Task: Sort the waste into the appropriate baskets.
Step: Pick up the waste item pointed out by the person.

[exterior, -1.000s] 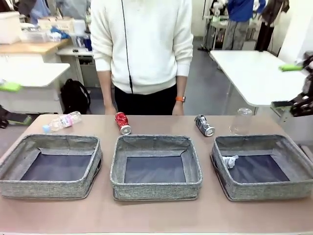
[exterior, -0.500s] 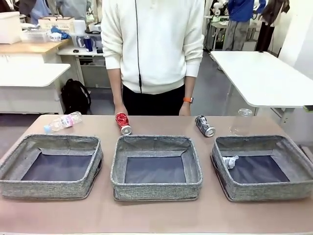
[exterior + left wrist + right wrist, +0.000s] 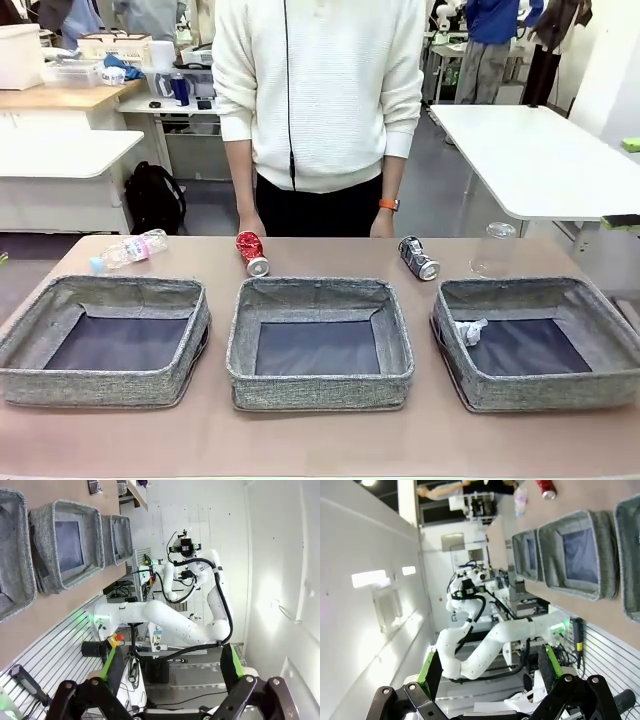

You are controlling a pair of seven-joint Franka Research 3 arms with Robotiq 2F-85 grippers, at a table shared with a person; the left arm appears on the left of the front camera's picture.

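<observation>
The long brown table [image 3: 320, 440] has three low grey cloth baskets in a row: the left basket [image 3: 100, 385], the middle basket [image 3: 320, 388] and the right basket [image 3: 540, 390]. A person in a white sweater [image 3: 320, 100] stands at the far side.

My left claw [image 3: 170, 665] is spread wide with nothing in it. My right claw [image 3: 489, 667] is spread wide and has nothing in it too. I think both are up and well away from the waste.

The clear plastic bottle with the blue cap [image 3: 128, 249] lies on the table at 12 o'clock from the left basket. A clear plastic cup stands at 11 o'clock from the right basket. The crushed red can [image 3: 250, 251] lies at 11 o'clock from the middle basket. The crushed dark can [image 3: 418, 256] lies at 1 o'clock from it. The small white paper wad [image 3: 469, 329] sits inside the right basket, on its 9 o'clock side.

So I think one piece is sorted and four wait. I am between picks. Next I must choose one piece, maybe a can, bring a spread claw down over it, squeeze, and carry it to the right basket for its kind.
</observation>
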